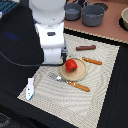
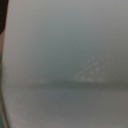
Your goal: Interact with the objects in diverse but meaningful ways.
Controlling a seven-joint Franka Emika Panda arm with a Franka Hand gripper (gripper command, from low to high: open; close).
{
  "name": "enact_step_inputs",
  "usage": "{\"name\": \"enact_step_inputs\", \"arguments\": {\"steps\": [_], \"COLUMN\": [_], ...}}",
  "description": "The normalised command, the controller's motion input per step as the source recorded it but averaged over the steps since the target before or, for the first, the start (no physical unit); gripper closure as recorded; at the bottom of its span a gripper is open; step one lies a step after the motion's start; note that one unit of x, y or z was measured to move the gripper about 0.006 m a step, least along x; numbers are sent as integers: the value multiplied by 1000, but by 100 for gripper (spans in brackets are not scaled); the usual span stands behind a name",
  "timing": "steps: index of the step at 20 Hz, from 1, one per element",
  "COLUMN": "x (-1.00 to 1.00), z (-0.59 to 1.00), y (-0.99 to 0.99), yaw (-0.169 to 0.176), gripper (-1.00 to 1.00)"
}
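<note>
A red tomato sits on the round wooden plate in the middle of the striped mat. My gripper hangs low just to the exterior view's left of the tomato, mostly covered by the white hand, so its fingers do not show. A brown sausage lies on the mat behind the plate. The white-and-blue fish lies near the mat's corner on the exterior view's left. A grey saucepan stands at the back. The wrist view is a blurred grey surface with nothing recognisable.
An orange-handled knife lies to the right of the plate, and an orange-handled fork lies in front of it. A second grey pot stands at the back. A black cable runs across the dark table on the exterior view's left.
</note>
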Motion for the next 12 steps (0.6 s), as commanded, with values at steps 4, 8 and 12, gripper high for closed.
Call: {"name": "enact_step_inputs", "arguments": {"steps": [4,8,12], "x": [-2,-76,-170], "z": [-241,-234,-179], "y": [115,151,203], "yaw": [0,7,33], "gripper": [100,100,100]}}
